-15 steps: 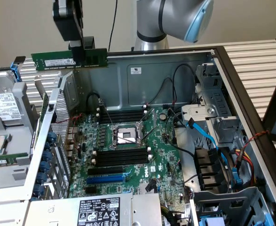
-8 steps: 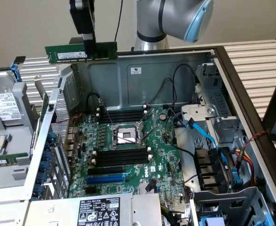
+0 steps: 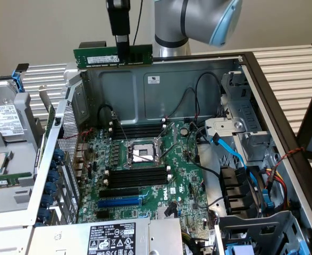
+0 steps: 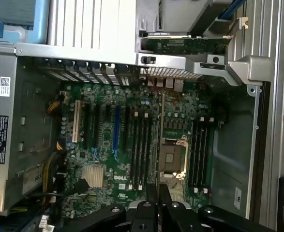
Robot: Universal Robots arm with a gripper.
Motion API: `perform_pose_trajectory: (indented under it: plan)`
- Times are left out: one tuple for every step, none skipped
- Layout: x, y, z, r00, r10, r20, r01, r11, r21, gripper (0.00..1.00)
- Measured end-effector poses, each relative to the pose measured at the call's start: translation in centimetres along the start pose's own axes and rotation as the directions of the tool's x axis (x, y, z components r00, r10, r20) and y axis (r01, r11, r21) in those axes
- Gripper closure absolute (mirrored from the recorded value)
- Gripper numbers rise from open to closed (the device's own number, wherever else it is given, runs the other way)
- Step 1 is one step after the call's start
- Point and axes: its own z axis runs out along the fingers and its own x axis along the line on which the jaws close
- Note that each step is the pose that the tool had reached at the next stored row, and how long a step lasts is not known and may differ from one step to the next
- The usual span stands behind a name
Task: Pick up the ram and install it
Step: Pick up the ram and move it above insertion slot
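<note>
- The gripper point(image 3: 123, 53) is clamped on the ram point(image 3: 98, 57), pinching it near the middle of its length. The stick sits level, high above the open case point(image 3: 198, 74) and over its back wall.
- The hold covers only a narrow patch of a long stick. It could pivot or slip between the fingers on the way down and reach a slot tilted.
- Two banks of slots point(image 3: 137, 178) flank the socket point(image 3: 140, 154). A slight offset could land the ram's edge on a slot wall or on the socket frame, and pressing there would strain the board point(image 3: 182, 175).
- I cannot tell whether the white clips point(image 3: 169, 169) stand open. If they are shut, the ram would not seat.
- Black cables point(image 3: 190, 98) loop down the wall near the far bank and could snag the stick.
- The arm point(image 3: 198, 18) reaches in from behind the case, with the gripper pointing straight down.
- In the wrist view the ram runs edge-on, parallel to the slots, and appears to lie between one bank and the socket.
</note>
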Motion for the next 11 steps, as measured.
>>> perform_pose_trajectory:
  plan:
    - [-0.1, -0.30, 0.03, 1.0000, 0.000, 0.0001, 0.000, 1.0000, 0.0000, 0.86]
    - [-0.2, -0.59, 0.07, 1.0000, 0.000, 0.0001, 0.000, 1.0000, 0.0000, 0.86]
    - [-0.2, -0.78, 0.13, 1.0000, 0.000, 0.0003, 0.000, 1.0000, 0.0001, 0.86]
    - [-0.3, -0.91, 0.21, 1.0000, 0.000, 0.0003, 0.000, 1.0000, 0.0002, 0.86]
    - [-0.3, -1.01, 0.29, 1.0000, 0.000, 0.0005, 0.000, 1.0000, 0.0002, 0.86]
    - [-0.4, -1.12, 0.38, 1.0000, 0.000, 0.0010, 0.000, 1.0000, 0.0003, 0.86]
    - [-0.4, -1.19, 0.48, 1.0000, 0.000, 0.0014, 0.000, 1.0000, 0.0002, 0.86]
    - [-0.5, -1.28, 0.62, 1.0000, 0.000, 0.0021, 0.000, 1.0000, 0.0004, 0.86]
    - [-0.6, -1.36, 0.76, 1.0000, 0.000, 0.0027, 0.000, 1.0000, 0.0004, 0.86]
    - [-0.7, -1.42, 0.91, 1.0000, 0.000, 0.0033, 0.000, 1.0000, 0.0003, 0.86]
    - [-0.8, -1.47, 1.05, 1.0000, 0.000, 0.0042, 0.000, 1.0000, 0.0004, 0.86]
